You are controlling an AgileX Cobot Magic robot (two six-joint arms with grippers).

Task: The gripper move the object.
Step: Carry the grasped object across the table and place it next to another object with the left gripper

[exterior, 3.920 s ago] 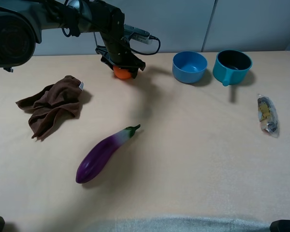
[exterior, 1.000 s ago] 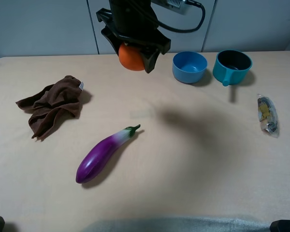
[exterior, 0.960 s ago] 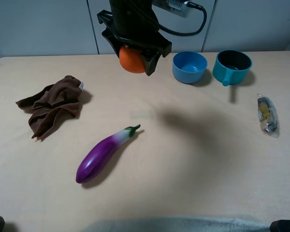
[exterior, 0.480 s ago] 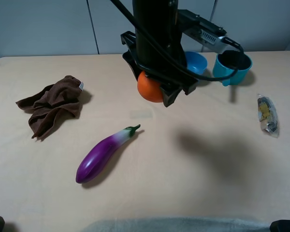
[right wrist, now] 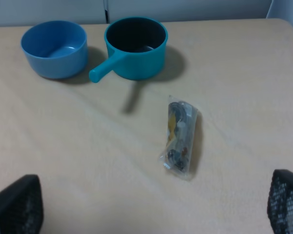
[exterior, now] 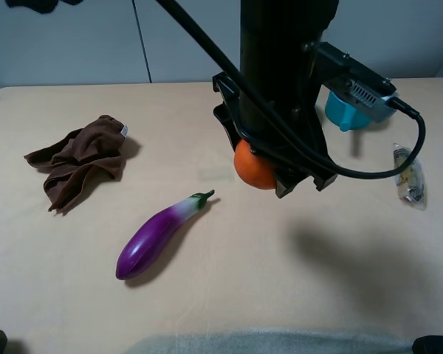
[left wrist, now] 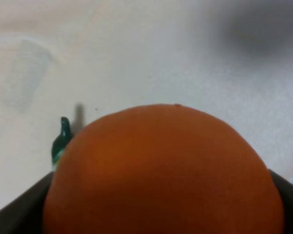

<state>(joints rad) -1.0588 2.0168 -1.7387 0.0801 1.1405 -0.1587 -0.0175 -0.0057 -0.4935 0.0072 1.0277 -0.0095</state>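
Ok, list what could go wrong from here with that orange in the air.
The orange is round and the left gripper holds it above the table; a slip might send it rolling, perhaps onto the eggplant. The arm's trailing cable loops near the snack packet and could snag it.

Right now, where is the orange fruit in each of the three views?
Exterior high: orange fruit near the middle, up and right of the eggplant.
Left wrist: it fills most of the picture, seen up close.
Right wrist: not in it.
Shared landmark: the eggplant's green stem, seen in the exterior high and left wrist views.
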